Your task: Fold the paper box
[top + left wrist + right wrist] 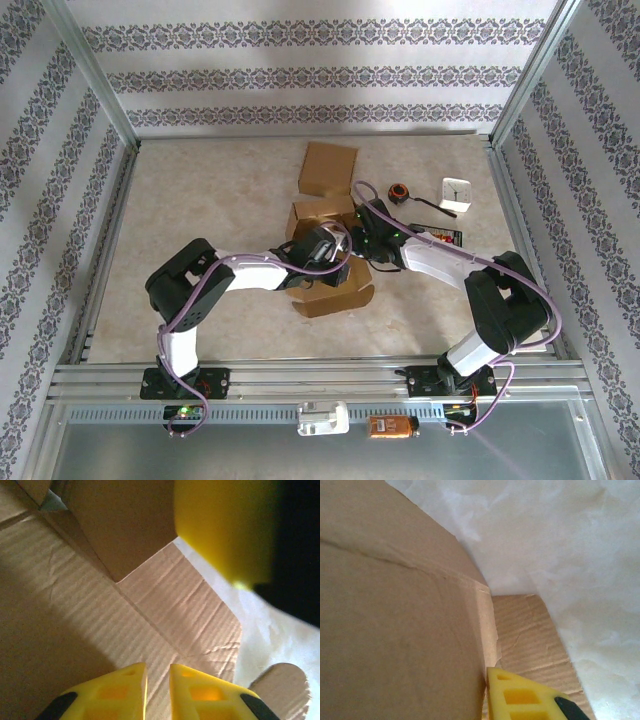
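Beige marbled table (200, 200) is noted as the work surface, enclosed by patterned walls (300, 75). Brown corrugated paper box (318, 214) is found at the table's centre, partly erected, with a flap (335, 298) lying flat toward the arm bases and a further cardboard panel (328, 168) lying just beyond it; whether the two are joined cannot be made out. Both arms are reached in over the box. Left gripper (158, 685) is held above flat cardboard, its fingers a narrow slit apart with nothing between them. Right gripper (363, 243) is set close against an upright box wall; one yellow finger (520, 696) is seen, and the gripper is slightly open. White clock (456, 193) is recorded well to the right.
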